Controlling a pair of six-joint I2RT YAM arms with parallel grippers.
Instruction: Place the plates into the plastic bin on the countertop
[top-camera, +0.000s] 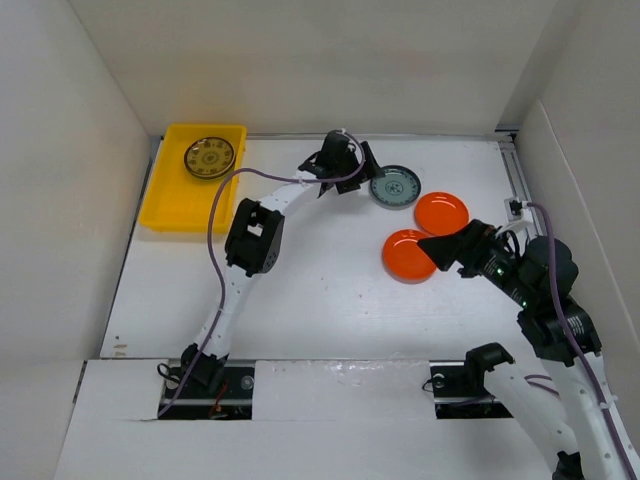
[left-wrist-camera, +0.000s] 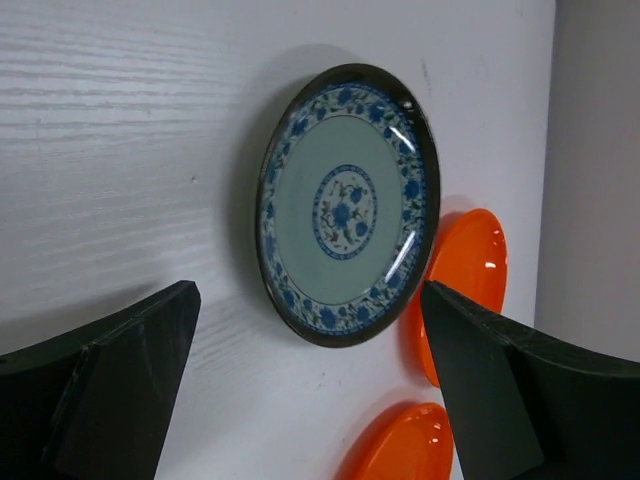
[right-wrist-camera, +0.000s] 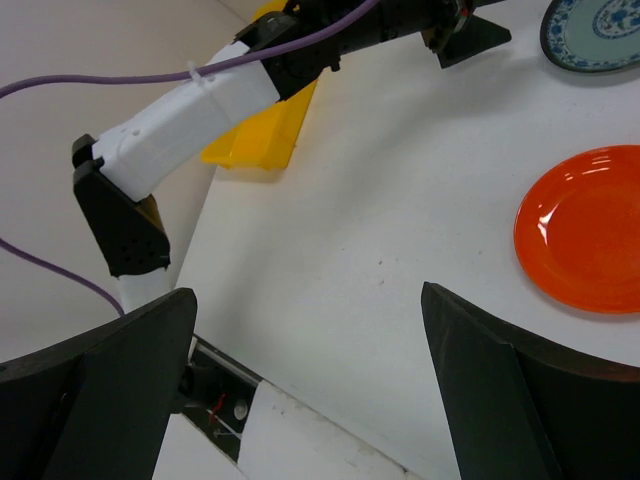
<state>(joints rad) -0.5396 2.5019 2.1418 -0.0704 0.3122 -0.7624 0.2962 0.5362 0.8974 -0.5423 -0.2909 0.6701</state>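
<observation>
Right now the left gripper (top-camera: 360, 170) hovers with its jaws spread wide. The teal-blue patterned plate (top-camera: 395, 187) lies flat on the countertop (top-camera: 300, 290) just ahead of its fingertips, on the side away from the plastic bin (top-camera: 165, 212). Farther still from the bin, the right gripper (top-camera: 440, 250), likewise spread, hangs over an orange plate (top-camera: 405, 258). The left gripper looks better placed for the patterned plate.
</observation>
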